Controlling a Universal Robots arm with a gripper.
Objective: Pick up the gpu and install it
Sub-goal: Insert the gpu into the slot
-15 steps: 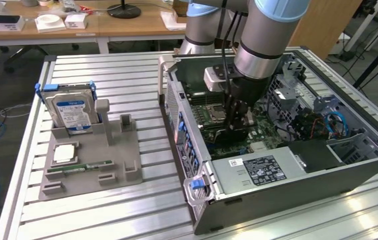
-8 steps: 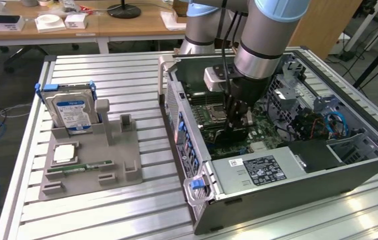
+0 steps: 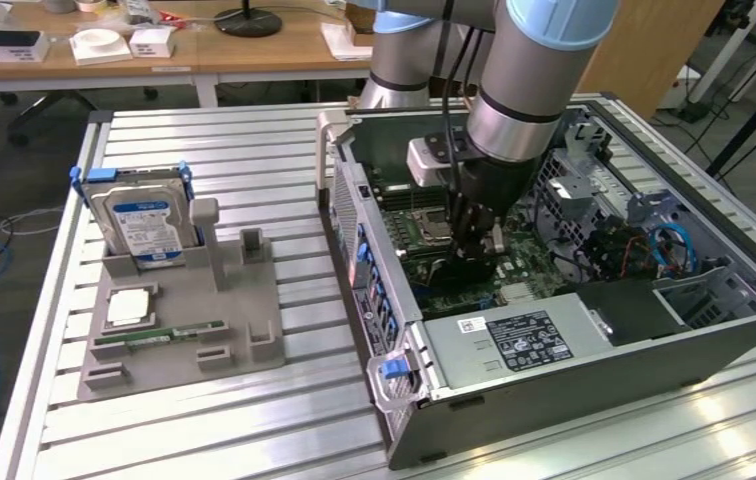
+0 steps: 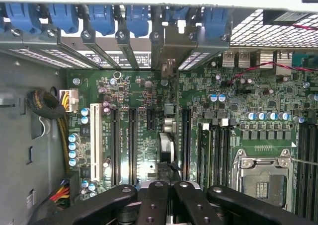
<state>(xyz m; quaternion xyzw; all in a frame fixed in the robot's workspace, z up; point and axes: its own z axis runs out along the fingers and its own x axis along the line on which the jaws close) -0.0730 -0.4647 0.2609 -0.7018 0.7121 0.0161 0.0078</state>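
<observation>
My tool (image 3: 474,262) is down inside the open computer case (image 3: 698,330), fingers drawn together on the gpu (image 4: 166,148), which I see edge-on just below them: a thin dark card standing on its edge over the motherboard (image 4: 144,130), its bracket end reaching toward the rear slot covers (image 4: 124,46). It sits between the long black expansion slots (image 4: 131,145) on one side and another dark slot on the other; whether it is seated I cannot tell.

The risk, as I judge it, is misalignment: if the card edge is off its slot or tilted, pressing would jam it on the board, or the bracket could catch on the rear wall.

Close around my tool are capacitors (image 4: 84,115), the empty processor socket (image 4: 261,178) and a sleeved cable bundle (image 4: 47,106). Further out, beside the case on the worktop (image 3: 285,430), a grey fixture (image 3: 178,320) holds a hard drive (image 3: 145,220) upright and a memory stick (image 3: 158,335) lying flat.
</observation>
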